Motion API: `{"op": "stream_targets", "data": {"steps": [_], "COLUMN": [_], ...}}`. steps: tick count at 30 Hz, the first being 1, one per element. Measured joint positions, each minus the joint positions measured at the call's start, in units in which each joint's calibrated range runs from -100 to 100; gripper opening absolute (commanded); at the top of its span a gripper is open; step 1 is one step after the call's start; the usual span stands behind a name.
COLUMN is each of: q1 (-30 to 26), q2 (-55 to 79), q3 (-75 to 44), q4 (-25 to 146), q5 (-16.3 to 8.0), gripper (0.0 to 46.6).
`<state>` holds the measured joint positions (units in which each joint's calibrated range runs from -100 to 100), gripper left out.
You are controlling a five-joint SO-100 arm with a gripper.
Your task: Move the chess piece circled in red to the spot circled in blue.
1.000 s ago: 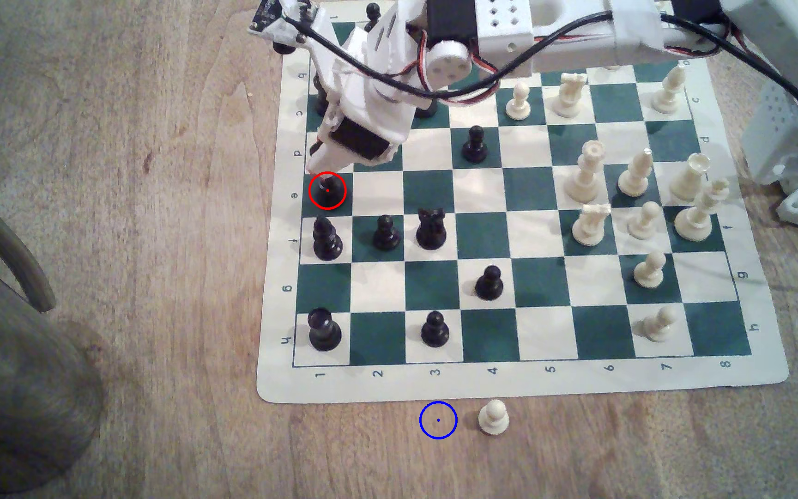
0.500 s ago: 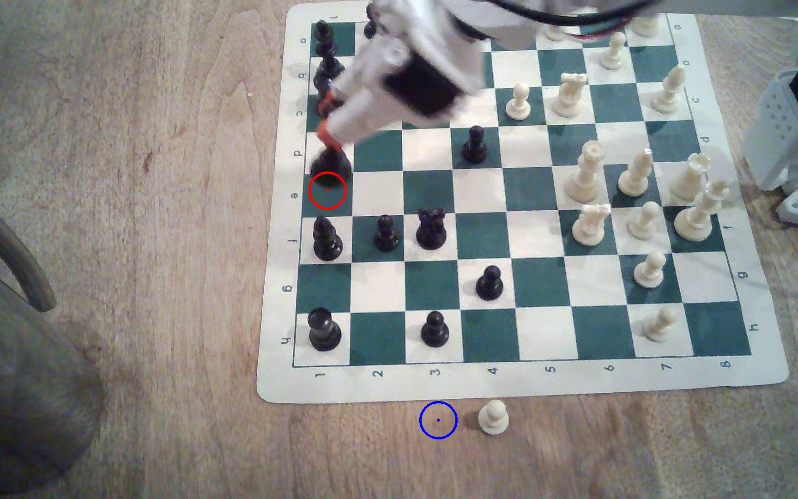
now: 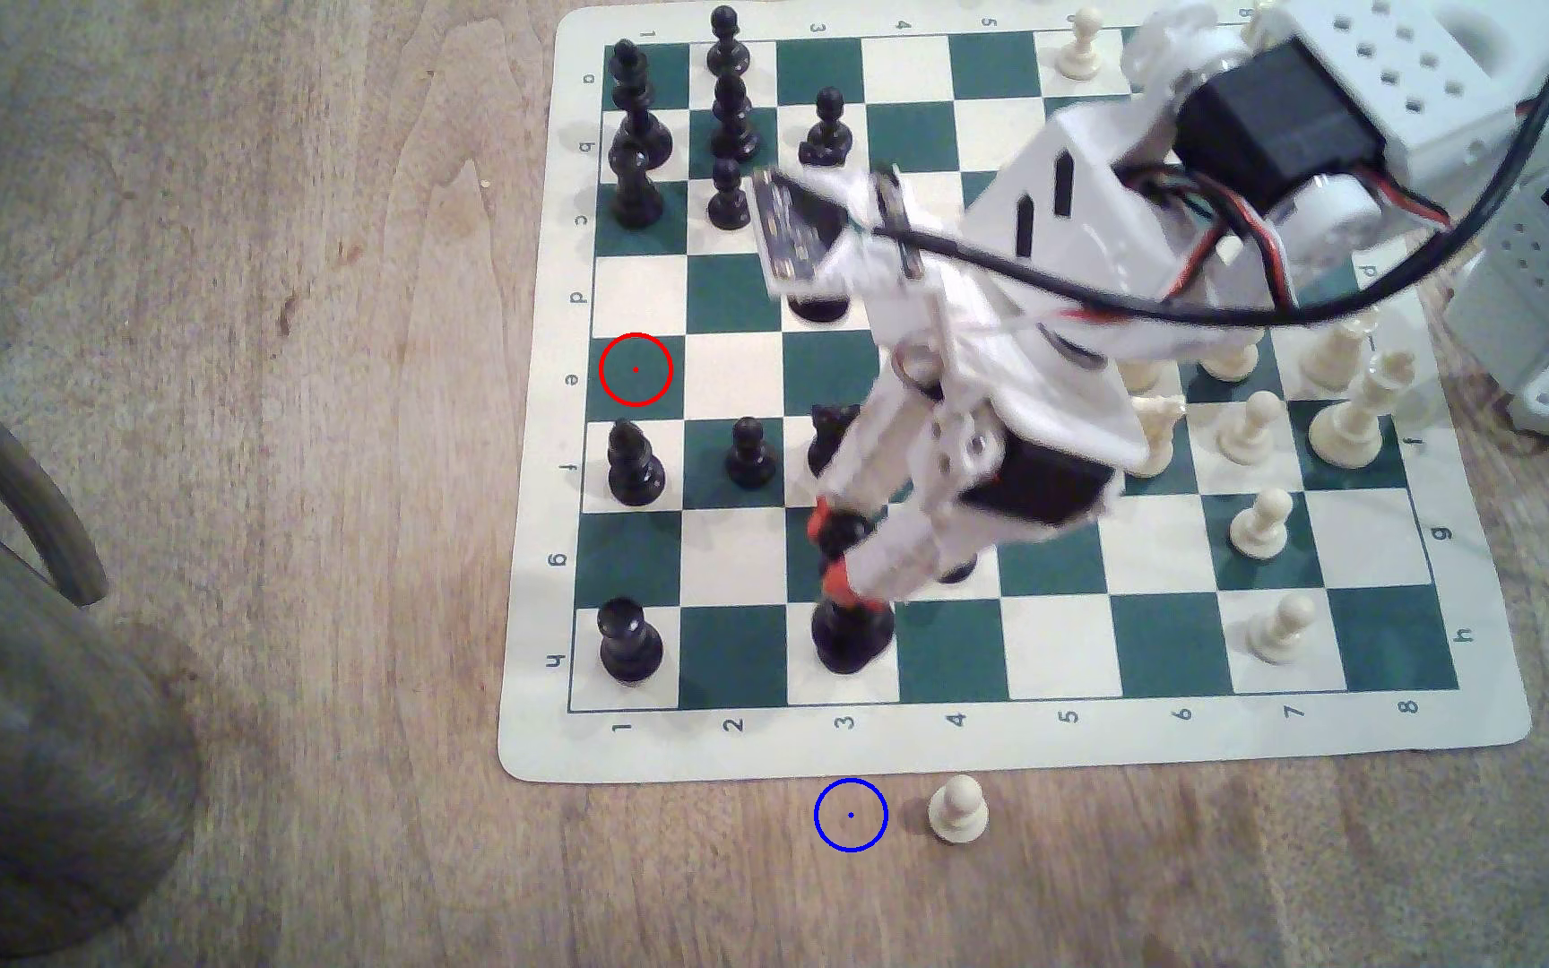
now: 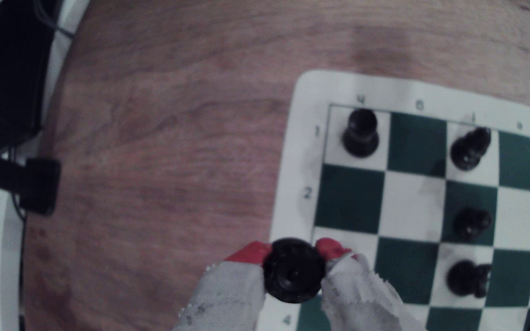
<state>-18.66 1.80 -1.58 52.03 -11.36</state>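
Note:
The chess piece circled in red, a tall glossy black piece point(image 3: 849, 629), hangs lifted over the board's near row around column 3, with my gripper point(image 3: 836, 555) shut on its upper part. In the wrist view the same piece point(image 4: 292, 277) shows as a round black disc clamped between the red-tipped fingers point(image 4: 252, 254) of my gripper point(image 4: 292, 254). The red ring point(image 3: 636, 369) now encloses a bare green square. The spot circled in blue point(image 3: 850, 815) lies on bare wood just off the board's near edge, almost straight below the held piece in the exterior view.
A white pawn point(image 3: 957, 810) stands on the wood just to the exterior view's right of the blue ring. Black pieces point(image 3: 629, 642) point(image 3: 636, 465) point(image 3: 749, 453) stand near the board's left columns and white pieces point(image 3: 1260, 523) at the right. A brown rounded object point(image 3: 35, 745) fills the lower left.
The gripper lifted the black piece out of the red ring and carried it right and toward the board's near edge. The ringed square is now bare.

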Motion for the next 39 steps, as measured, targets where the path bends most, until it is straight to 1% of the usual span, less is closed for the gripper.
{"op": "stream_targets", "data": {"steps": [3, 11, 17, 26, 31, 39], "q1": [-1.0, -5.5, -5.2, -3.7, -3.2, -3.3], "q2": [0.9, 11.2, 16.8, 22.9, 24.4, 24.8], "q3": [-0.1, -6.1, -11.9, -15.1, -17.2, -17.2], "q4": [0.0, 0.0, 0.0, -1.7, -1.8, -1.8], "q5": [0.0, 0.0, 0.0, 0.0, 0.0, 0.0], "gripper": [1.4, 1.3, 1.3, 1.3, 1.3, 1.5]}}
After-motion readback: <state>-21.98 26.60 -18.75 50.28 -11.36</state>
